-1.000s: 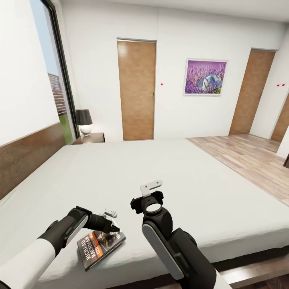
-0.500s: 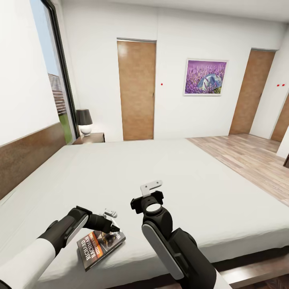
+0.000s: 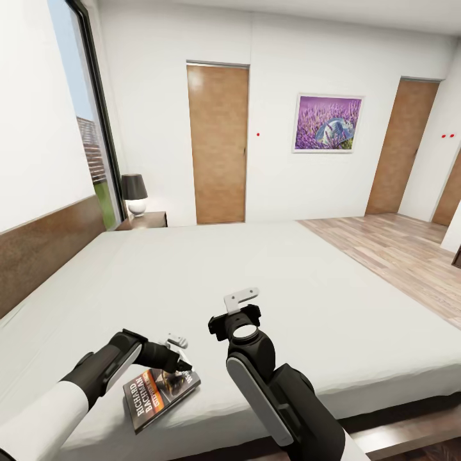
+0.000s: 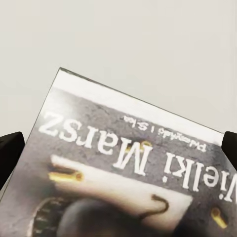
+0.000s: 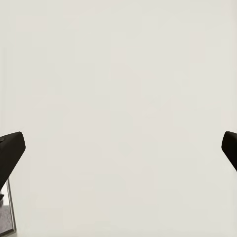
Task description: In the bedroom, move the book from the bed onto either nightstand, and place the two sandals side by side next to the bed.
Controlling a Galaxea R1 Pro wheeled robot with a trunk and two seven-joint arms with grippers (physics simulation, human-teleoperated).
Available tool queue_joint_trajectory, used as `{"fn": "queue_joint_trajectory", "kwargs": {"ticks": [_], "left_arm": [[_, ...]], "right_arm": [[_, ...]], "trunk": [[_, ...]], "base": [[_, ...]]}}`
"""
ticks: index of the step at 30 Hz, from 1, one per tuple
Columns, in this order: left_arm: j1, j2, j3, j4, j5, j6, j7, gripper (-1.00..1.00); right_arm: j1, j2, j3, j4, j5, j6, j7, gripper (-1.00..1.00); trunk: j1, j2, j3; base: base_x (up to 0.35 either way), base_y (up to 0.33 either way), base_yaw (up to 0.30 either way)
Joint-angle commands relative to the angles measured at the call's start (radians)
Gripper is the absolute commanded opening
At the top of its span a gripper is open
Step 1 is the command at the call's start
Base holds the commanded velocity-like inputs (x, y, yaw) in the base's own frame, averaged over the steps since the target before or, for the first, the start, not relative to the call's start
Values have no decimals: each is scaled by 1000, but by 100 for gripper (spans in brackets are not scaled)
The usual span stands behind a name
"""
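Observation:
The book (image 3: 160, 390), a dark paperback with an orange band and white lettering, lies flat on the bed (image 3: 256, 275) near its front edge. My left gripper (image 3: 181, 366) is down at the book's far end. In the left wrist view the cover (image 4: 123, 168) sits close under the gripper, which is open (image 4: 118, 148), one black fingertip at each side. My right gripper (image 5: 118, 148) is open over bare mattress, just right of the book, whose corner (image 5: 5, 212) shows at the frame's edge. A nightstand (image 3: 146, 220) stands at the bed's far left corner. The sandals are out of view.
A black-shaded lamp (image 3: 134, 193) stands on the nightstand. A dark headboard (image 3: 45, 246) runs along the left, with a tall window (image 3: 83, 128) above it. Wood-plank floor (image 3: 397, 256) lies to the right of the bed, with brown doors (image 3: 218, 144) beyond.
The left arm has dipped very slightly at the book; the right arm and the book have not moved.

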Motion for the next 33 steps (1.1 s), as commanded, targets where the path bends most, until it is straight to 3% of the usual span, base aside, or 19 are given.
{"fn": "queue_joint_trajectory", "kwargs": {"ticks": [1,12,33], "left_arm": [[3,1,-8,-3,23,20,3,100],[30,1,-34,-33,22,24,3,100],[36,1,-36,-46,22,32,10,100]], "right_arm": [[-1,0,1,-1,-9,3,-10,100],[-1,0,1,-1,-9,3,-10,100],[-1,0,1,-1,-9,3,-10,100]], "trunk": [[0,0,-1],[0,0,-1],[0,0,-1]], "base": [[0,0,0],[0,0,0],[0,0,0]]}}
